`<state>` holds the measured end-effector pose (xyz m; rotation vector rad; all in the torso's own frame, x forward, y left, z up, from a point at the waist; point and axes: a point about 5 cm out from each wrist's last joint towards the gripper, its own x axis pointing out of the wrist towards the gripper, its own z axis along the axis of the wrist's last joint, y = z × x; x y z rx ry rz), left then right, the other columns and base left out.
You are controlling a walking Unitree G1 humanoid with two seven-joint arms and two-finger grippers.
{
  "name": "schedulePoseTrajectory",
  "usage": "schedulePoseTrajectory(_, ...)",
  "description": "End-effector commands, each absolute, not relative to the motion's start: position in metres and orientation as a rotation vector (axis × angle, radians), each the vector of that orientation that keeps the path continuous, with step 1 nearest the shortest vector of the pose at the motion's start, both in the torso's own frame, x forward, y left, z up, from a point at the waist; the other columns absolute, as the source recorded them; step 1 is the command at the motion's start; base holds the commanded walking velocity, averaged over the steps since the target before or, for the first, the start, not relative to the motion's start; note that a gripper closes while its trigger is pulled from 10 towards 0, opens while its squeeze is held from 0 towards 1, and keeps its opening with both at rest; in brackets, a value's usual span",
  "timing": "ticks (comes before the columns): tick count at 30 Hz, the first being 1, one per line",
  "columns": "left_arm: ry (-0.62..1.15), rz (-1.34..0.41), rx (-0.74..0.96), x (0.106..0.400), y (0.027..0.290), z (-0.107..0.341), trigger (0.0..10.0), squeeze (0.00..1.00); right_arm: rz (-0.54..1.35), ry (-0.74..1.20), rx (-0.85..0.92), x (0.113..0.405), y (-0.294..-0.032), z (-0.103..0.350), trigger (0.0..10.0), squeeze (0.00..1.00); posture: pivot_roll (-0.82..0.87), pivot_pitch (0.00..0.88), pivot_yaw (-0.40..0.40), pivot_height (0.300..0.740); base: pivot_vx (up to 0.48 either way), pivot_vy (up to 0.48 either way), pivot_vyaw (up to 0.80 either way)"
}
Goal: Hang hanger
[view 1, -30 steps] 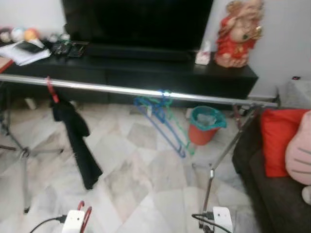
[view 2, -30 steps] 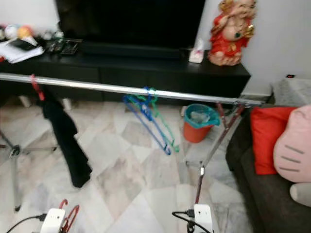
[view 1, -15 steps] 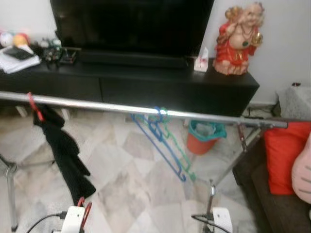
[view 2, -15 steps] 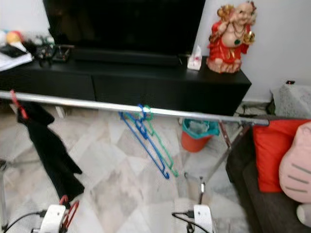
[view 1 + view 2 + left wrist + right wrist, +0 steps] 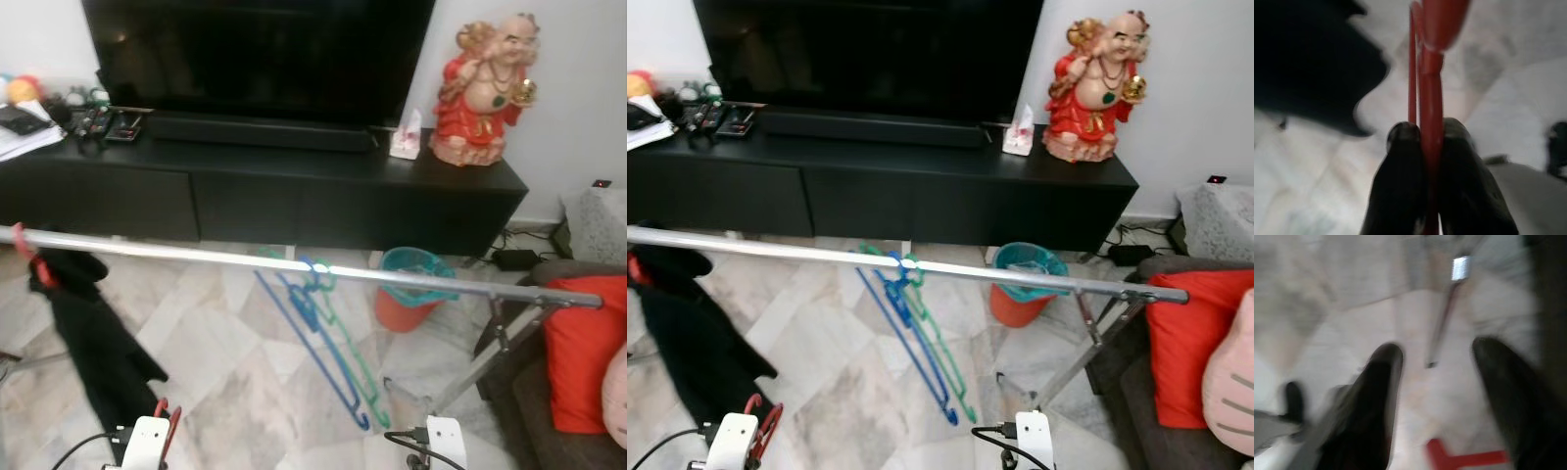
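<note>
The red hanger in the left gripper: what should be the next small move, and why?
Probably raise the left gripper, shut on the red hanger, toward the silver rail. The hanger sits low, well under the rail, and bare rail shows between the black garment and the blue and green hangers.

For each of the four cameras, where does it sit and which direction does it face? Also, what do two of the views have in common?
Left eye view: on the head, facing forward and down at the clothes rail; both wrists show at the bottom.
Right eye view: same head, same scene; both eyes share the blue hanger and the TV cabinet.
Left wrist view: looks along the left gripper, shut on the red hanger.
Right wrist view: looks along the right gripper, open over the floor.
</note>
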<state>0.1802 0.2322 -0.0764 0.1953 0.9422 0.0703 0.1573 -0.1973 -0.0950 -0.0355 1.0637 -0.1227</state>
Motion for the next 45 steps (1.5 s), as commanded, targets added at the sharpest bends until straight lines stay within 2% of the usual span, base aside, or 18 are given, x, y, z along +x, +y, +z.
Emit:
schedulePoseTrajectory(1,0.931,0.076,0.219,0.179,0.236,-0.076,10.0,0.0,-0.116,1.057,-0.032,0.161,-0.195,-0.094,10.0,0.0,0.04,0.0,-0.089,0.74,0.0,0.0,0.0)
schedulePoseTrajectory(8,0.778,0.188,0.17,0.183,0.237,-0.069,10.0,0.0,-0.124,1.058,-0.041,0.16,-0.197,-0.094,10.0,0.0,0.04,0.0,-0.101,0.74,0.0,0.0,0.0)
schedulePoseTrajectory(13,0.7,0.188,0.174,0.187,0.235,-0.064,10.0,0.0,-0.116,1.062,-0.054,0.16,-0.198,-0.094,10.0,0.0,0.05,0.0,-0.108,0.74,0.0,0.0,0.0)
schedulePoseTrajectory(16,0.368,0.154,0.213,0.233,0.24,-0.019,10.0,0.0,-0.113,1.063,-0.062,0.16,-0.199,-0.094,10.0,0.0,0.05,0.0,-0.108,0.74,0.0,0.0,0.0)
schedulePoseTrajectory(18,0.252,0.126,0.252,0.238,0.239,-0.004,10.0,0.0,-0.112,1.063,-0.066,0.16,-0.199,-0.094,10.0,0.0,0.05,0.0,-0.109,0.74,0.0,0.0,0.0)
schedulePoseTrajectory(32,0.153,0.031,0.268,0.214,0.224,0.009,10.0,0.0,-0.101,1.063,-0.083,0.162,-0.202,-0.093,10.0,0.0,0.07,0.0,-0.127,0.74,0.0,0.0,0.0)
schedulePoseTrajectory(39,0.057,-0.006,0.271,0.236,0.221,0.035,10.0,0.0,-0.102,1.06,-0.09,0.163,-0.202,-0.092,10.0,0.0,0.07,0.0,-0.128,0.74,0.0,0.0,0.0)
schedulePoseTrajectory(45,0.053,-0.008,0.266,0.258,0.22,0.045,10.0,0.0,-0.108,1.058,-0.086,0.163,-0.202,-0.092,10.0,0.0,0.06,0.0,-0.126,0.74,0.0,0.0,0.0)
